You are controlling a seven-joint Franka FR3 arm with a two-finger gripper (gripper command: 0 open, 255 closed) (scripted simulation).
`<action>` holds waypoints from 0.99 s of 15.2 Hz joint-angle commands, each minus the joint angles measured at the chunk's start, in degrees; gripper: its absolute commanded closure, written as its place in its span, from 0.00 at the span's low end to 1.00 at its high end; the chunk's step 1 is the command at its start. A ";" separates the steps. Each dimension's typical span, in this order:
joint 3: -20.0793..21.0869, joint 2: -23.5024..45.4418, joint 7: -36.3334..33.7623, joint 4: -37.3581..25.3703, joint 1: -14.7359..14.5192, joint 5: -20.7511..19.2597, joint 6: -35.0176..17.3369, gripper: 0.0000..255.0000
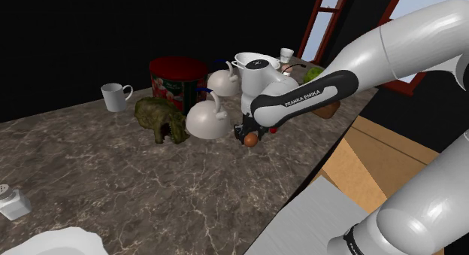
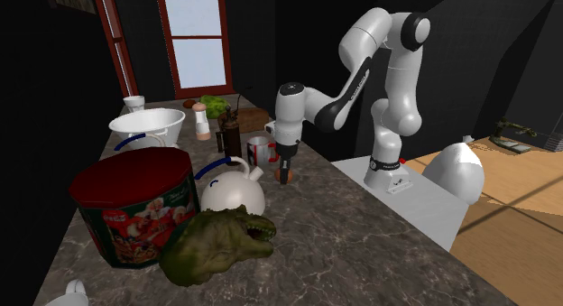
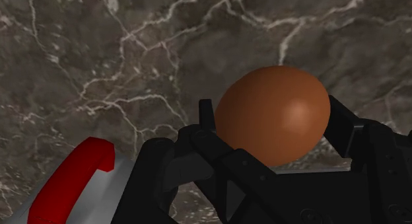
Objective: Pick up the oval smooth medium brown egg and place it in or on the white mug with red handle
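Nearest the shoulder camera, a small shaker [image 1: 13,203] stands on the marble counter [image 1: 113,171], down at about 8 o'clock in that view. Further in, around the middle, the black gripper [image 1: 250,137] has its fingers [image 3: 206,117] clamped on the brown egg [image 1: 250,141], one on each side, low over the counter. Can't tell if the egg touches the stone or not. In the second exterior view the red-handled mug [image 2: 258,153] stands close by, at roughly 10 o'clock from the egg.

Back in the shoulder view, a white kettle [image 1: 207,119] sits at 10 o'clock from the gripper, with a green dinosaur figure [image 1: 160,119] past it at 9 o'clock. Furthest back are a white bowl [image 1: 178,80] and a small white cup [image 1: 115,96].
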State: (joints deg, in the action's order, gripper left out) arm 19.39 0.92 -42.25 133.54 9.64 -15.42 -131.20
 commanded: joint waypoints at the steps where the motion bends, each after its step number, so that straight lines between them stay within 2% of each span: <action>1: 0.02 0.04 0.00 0.00 -0.02 0.01 -0.02 1.00; 15: -0.04 -6.12 4.32 -4.10 -0.24 4.23 9.35 1.00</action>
State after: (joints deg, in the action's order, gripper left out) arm 19.39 -4.63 -38.29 129.68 9.42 -11.52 -122.60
